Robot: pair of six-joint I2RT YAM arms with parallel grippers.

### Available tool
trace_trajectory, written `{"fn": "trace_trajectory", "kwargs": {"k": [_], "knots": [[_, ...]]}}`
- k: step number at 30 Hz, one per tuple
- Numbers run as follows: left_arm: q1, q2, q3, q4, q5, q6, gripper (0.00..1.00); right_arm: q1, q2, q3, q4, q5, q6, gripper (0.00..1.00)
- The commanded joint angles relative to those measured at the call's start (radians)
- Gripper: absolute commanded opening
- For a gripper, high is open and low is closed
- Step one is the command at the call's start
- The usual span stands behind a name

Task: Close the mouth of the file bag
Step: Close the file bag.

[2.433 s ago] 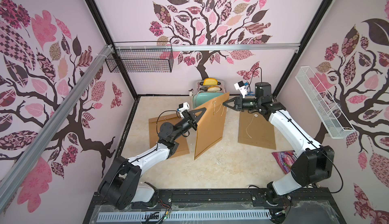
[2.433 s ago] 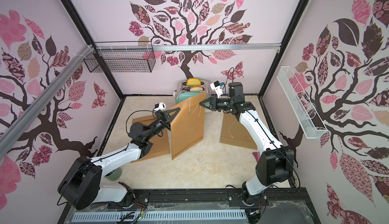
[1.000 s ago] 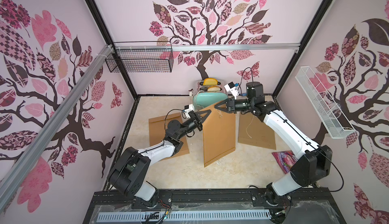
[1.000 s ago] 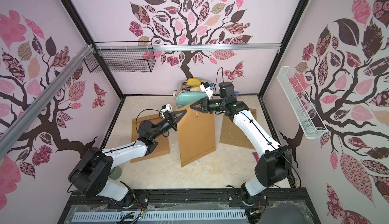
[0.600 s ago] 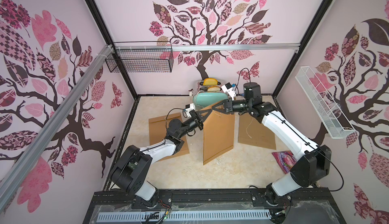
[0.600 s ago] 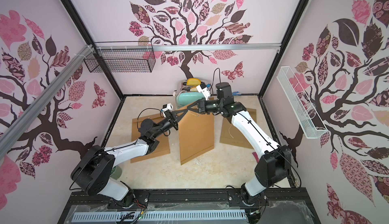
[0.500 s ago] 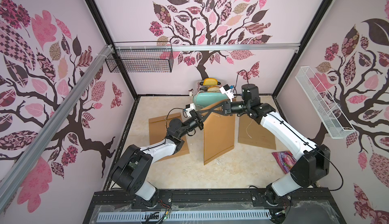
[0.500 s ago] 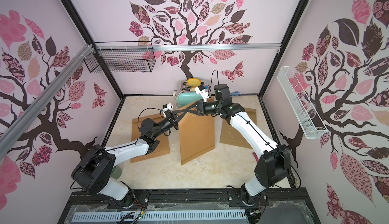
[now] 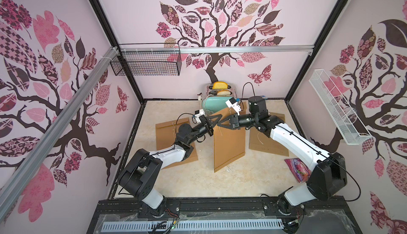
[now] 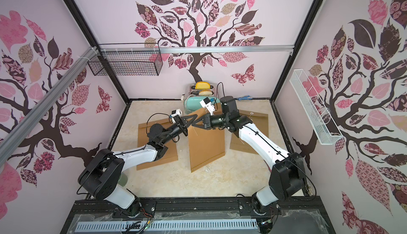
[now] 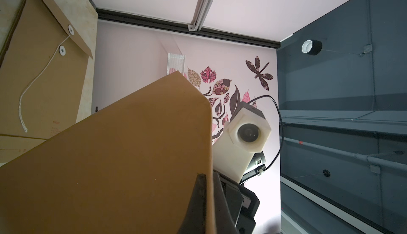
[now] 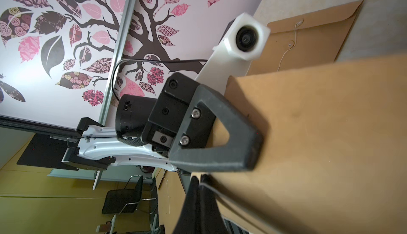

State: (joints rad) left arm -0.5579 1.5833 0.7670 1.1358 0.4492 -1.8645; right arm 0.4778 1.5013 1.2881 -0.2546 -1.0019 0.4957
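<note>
Your bag (image 9: 229, 143) stands on edge in the middle of the tabletop (image 9: 198, 182), raised at its far end and sloping down toward you. Whether its near corner touches the tabletop you cannot tell. It sits between a second bag (image 9: 165, 134) lying flat on the left and a third bag (image 9: 255, 147) lying flat on the right. Its far end rises just in front of the toaster (image 9: 211, 108).

Both hands meet at the bag's upper left edge, tip to tip. Your left hand (image 9: 217, 119) comes in from the left and is clamped on that edge; in its wrist view (image 11: 207, 178) one finger lies across the brown face while the other shows just right of the edge. Your right hand (image 9: 219, 125) reaches across from the right and pinches the bag's string just beside the left one; its wrist view (image 12: 199, 180) shows the thin string running from its closed fingers. The rest of the bag hangs below and to the right of both hands.
</note>
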Motion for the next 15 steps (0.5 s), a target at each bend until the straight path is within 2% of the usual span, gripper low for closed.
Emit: {"fn": "trace_trajectory", "kwargs": {"k": [1, 10, 15], "knots": [[-0.006, -0.011, 0.049, 0.104, -0.001, -0.018, 0.0, 0.018, -0.018, -0.058, -0.005, 0.033, -0.004, 0.0], [-0.005, -0.052, 0.046, 0.1, -0.008, -0.022, 0.0, 0.018, -0.052, -0.173, 0.016, 0.06, -0.032, 0.0], [-0.004, -0.074, 0.042, 0.08, -0.009, -0.018, 0.0, 0.011, -0.096, -0.205, 0.005, 0.123, -0.06, 0.0]]}}
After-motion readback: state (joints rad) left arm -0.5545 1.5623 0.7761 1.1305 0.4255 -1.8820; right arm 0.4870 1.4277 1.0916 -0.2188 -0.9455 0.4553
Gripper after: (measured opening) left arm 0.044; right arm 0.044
